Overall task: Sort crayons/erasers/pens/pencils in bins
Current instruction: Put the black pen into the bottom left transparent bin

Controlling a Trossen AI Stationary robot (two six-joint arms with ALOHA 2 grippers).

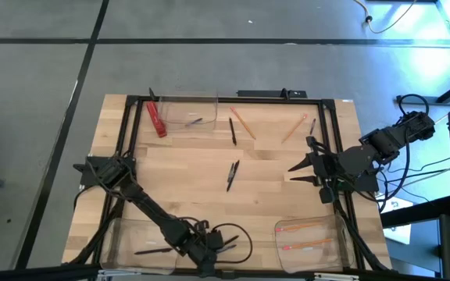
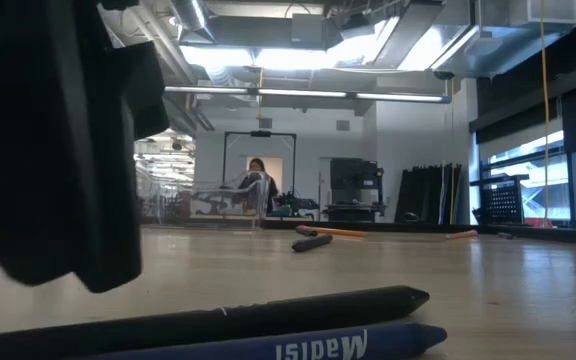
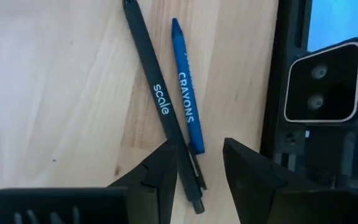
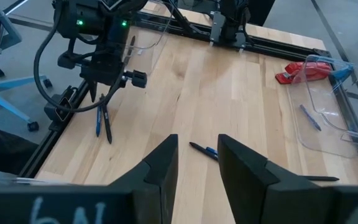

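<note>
My left gripper (image 3: 197, 171) is open and low over the table's near edge (image 1: 209, 251). Its fingers stand on either side of the ends of a black pen (image 3: 160, 106) and a blue crayon (image 3: 188, 102), which lie side by side on the wood (image 2: 268, 325). My right gripper (image 1: 297, 166) is open and empty above the table's right part. Another pen and crayon (image 1: 233, 175) lie at the centre. A pen (image 1: 232, 131), two pencils (image 1: 242, 123) (image 1: 294, 127) and a small stick (image 1: 312, 125) lie farther back.
The far-left bin (image 1: 201, 101) holds a crayon (image 1: 194, 122), and a red strip (image 1: 156, 119) lies at its left. The near-left bin (image 1: 116, 234) holds a pen (image 1: 151, 250). The near-right bin (image 1: 336, 242) holds pencils (image 1: 303, 229). A black frame (image 1: 233, 98) rims the table.
</note>
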